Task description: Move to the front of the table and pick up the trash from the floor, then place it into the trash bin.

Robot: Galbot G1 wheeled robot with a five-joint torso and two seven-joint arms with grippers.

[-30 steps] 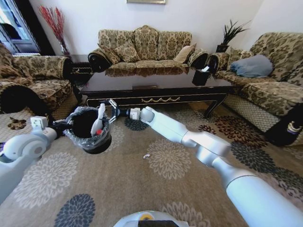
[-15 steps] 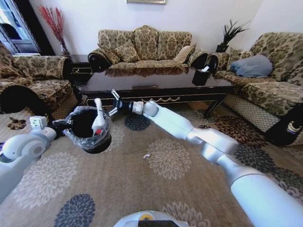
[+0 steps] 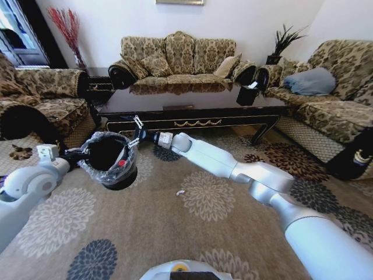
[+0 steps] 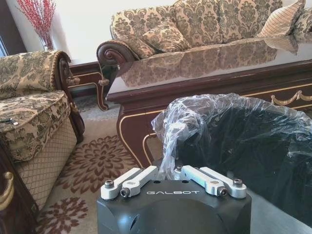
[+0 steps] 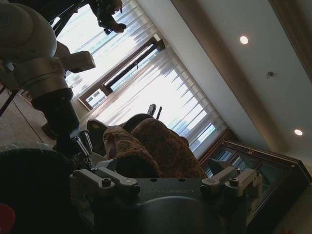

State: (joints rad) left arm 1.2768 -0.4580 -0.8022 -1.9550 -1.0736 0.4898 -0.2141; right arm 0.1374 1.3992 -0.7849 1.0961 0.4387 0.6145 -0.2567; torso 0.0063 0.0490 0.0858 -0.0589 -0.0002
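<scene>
The black trash bin (image 3: 92, 165) with its clear liner stands on the flowered carpet (image 3: 145, 233) before the dark table (image 3: 192, 123). Inside it lies the clear bottle (image 3: 122, 158), red cap down. My right gripper (image 3: 136, 132) hovers open and empty at the bin's far rim. My left gripper (image 3: 87, 153) is at the bin's near-left rim; in the left wrist view this gripper (image 4: 170, 168) is shut on a fold of the crinkled liner (image 4: 209, 109). A tiny black-and-white scrap (image 3: 180, 192) lies on the carpet to the right of the bin.
A patterned sofa (image 3: 178, 58) stands behind the table. Armchairs flank it, one at the left (image 3: 41, 99) and one at the right (image 3: 332, 99) with a blue cushion (image 3: 312, 81). Open carpet stretches between me and the bin.
The right gripper held the bottle over the bin, then opened. The bottle dropped and now lies low inside. The gripper has drawn back slightly. The left arm stayed put.
</scene>
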